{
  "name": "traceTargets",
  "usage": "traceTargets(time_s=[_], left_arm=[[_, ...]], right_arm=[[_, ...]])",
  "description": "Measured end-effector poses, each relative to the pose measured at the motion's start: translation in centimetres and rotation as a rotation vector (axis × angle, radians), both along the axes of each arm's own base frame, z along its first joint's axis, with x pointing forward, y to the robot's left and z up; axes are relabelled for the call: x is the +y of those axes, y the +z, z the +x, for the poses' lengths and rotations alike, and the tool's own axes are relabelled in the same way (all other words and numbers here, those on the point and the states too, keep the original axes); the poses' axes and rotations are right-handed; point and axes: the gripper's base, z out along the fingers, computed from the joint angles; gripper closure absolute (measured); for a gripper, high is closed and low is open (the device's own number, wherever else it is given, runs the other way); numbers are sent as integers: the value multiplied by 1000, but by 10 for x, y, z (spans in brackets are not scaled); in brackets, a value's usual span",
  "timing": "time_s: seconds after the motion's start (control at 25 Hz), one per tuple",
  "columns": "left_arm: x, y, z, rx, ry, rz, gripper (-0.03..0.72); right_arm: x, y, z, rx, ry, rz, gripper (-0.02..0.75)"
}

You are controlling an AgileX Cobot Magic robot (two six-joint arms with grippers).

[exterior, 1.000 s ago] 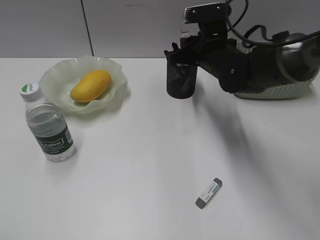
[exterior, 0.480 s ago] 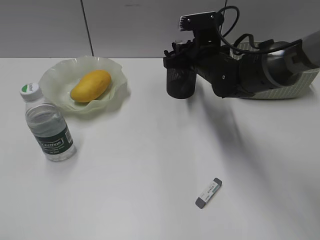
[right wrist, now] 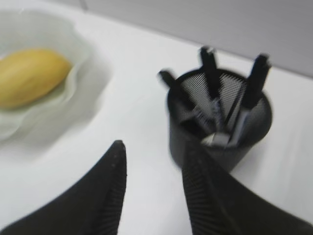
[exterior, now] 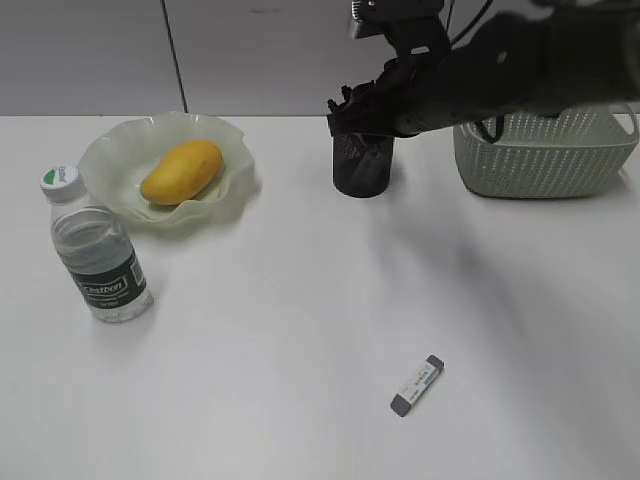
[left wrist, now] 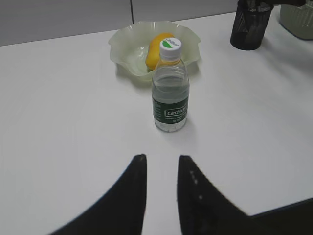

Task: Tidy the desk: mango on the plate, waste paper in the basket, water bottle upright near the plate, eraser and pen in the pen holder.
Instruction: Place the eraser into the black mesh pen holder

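The smooth white desk [exterior: 300, 330] is sitting under a grey wall. The right gripper [right wrist: 151, 166] is hanging open, holding nothing, beside the black mesh pen holder [exterior: 362, 165]. The left gripper [left wrist: 160, 169] is narrow, empty.

A bulky matte black right robot arm [exterior: 500, 70] with thin black cables looping at twelve o'clock and a grey camera block on top, ending in curved, tapering black ribbed gripper fingers [right wrist: 208, 196].

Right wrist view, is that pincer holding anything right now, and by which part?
Nothing. The right pincer is open and empty beside the pen holder, where the pens stand.
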Motion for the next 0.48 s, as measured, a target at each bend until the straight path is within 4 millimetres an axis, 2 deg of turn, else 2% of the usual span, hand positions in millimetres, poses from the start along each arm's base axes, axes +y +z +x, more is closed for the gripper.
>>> traceTargets(time_s=[0.08, 0.16, 0.32, 0.4, 0.48], left_arm=[[0, 0, 0, 0, 0, 0, 531], [0, 0, 0, 0, -1, -1, 531], [0, 0, 0, 0, -1, -2, 531], [0, 0, 0, 1, -2, -3, 531], [0, 0, 0, 1, -3, -5, 531]], right_arm=[[-4, 19, -25, 166, 118, -86, 456], [-15, 37, -50, 331, 156, -169, 471], [-61, 47, -105, 648, 56, -443, 479], [-84, 55, -136, 703, -4, -507, 480], [-104, 60, -171, 716, -43, -495, 480]])
